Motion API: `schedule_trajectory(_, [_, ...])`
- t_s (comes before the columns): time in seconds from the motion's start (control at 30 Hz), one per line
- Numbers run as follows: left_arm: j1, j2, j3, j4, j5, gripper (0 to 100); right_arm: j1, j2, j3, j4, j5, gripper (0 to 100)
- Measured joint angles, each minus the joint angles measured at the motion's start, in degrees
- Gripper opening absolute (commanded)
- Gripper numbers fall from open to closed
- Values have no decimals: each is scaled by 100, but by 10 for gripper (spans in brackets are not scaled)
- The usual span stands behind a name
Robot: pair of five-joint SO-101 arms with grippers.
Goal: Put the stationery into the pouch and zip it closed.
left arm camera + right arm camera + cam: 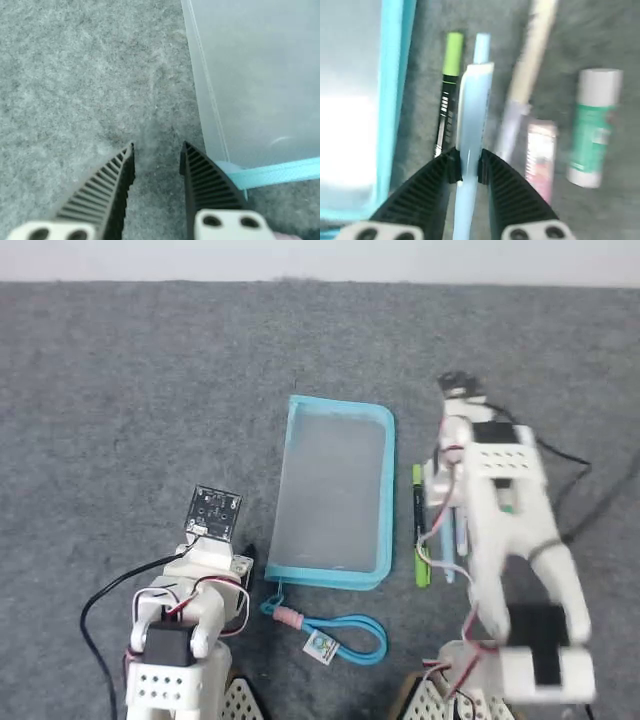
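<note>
A grey, carpet-like table (pixel 120 390) filled the scene under a pale wall. At its middle lay the flat translucent pouch with a light blue zip edge (pixel 338 490), and we saw nothing inside it. A blue cord loop (pixel 350 635) trailed from it at six o'clock.

The stationery lay on the table at three o'clock of the pouch, just beside its long edge: a black pen with a green cap (pixel 451 65), a beige and lilac pen (pixel 532 55), a small pink block (pixel 541 150) and a white and green glue stick (pixel 592 130).

The right pincer (pixel 467 161) was clamped on the barrel of a light blue pen (pixel 475 100), which pointed along the row of stationery. The left pincer (pixel 157 150) stood parted and empty over bare table at about seven o'clock of the pouch, just off its corner.

We judged the task barely begun: one piece gripped, none stowed. Every item had yet to go in and the zip had yet to be drawn. We could not tell whether the zip was open.
</note>
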Motion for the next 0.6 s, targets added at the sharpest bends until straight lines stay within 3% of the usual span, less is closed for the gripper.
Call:
schedule_trajectory(0.13, [0, 0, 0, 0, 0, 145, 668, -747, 0, 484, 782, 6])
schedule_trajectory(0.33, [0, 0, 0, 0, 0, 145, 2462, -677, -844, 905, 2426, 6])
schedule_trajectory(0.47, [0, 0, 0, 0, 0, 145, 3648, 220, -1705, 905, 3429, 6])
schedule_trajectory(0.6, [0, 0, 0, 0, 0, 145, 4237, 1600, -2813, 905, 3965, 6])
